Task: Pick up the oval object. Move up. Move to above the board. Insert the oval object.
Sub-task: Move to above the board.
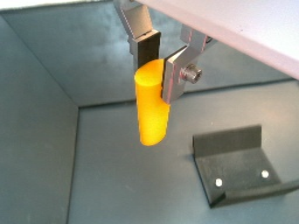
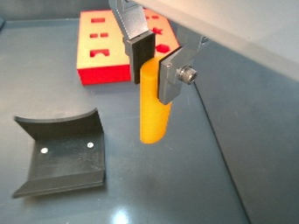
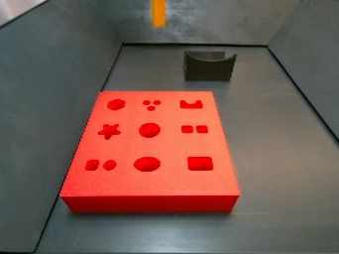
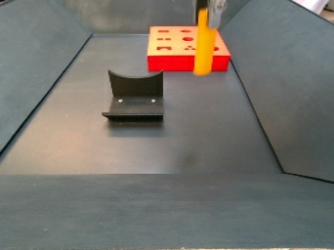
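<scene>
My gripper [image 1: 160,66] is shut on the upper end of the oval object [image 1: 152,114], a smooth orange-yellow peg that hangs upright below the fingers, clear of the floor. Both wrist views show the grip [image 2: 156,70] and the peg [image 2: 153,118]. The board [image 3: 153,149], a flat red block with shaped cut-outs, lies on the grey floor. In a side view the peg [image 3: 159,12] is high at the back, away from the board. In a side view the peg [image 4: 202,54] hangs in front of the board [image 4: 177,44].
The fixture [image 3: 208,64] stands on the floor beyond the board, and also shows in a side view [image 4: 133,96] and in both wrist views [image 1: 239,162] [image 2: 65,153]. Grey sloping walls [image 3: 54,69] enclose the floor.
</scene>
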You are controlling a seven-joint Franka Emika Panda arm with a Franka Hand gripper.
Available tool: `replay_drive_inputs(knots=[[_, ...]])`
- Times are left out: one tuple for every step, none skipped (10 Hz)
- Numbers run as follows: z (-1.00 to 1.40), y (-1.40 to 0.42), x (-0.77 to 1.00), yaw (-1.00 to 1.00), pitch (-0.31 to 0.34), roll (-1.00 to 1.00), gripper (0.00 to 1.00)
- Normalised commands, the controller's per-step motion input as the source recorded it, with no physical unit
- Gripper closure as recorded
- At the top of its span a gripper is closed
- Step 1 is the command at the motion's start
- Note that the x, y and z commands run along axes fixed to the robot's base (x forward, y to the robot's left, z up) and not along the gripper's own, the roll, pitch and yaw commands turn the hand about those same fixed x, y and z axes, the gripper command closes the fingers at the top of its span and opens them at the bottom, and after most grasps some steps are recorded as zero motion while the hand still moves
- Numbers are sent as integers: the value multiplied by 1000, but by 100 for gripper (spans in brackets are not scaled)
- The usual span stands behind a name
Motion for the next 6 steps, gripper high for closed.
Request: replay_drive_inputs(knots=[[631,111,24,-45,89,-8,100],[457,77,15,-42,86,-13,100],[230,53,13,-39,84,-17,100],[270,-1000,28,1000,34,-2,100],[265,-1000,28,1000,34,11,100],[272,-1000,24,1000,35,16,100]])
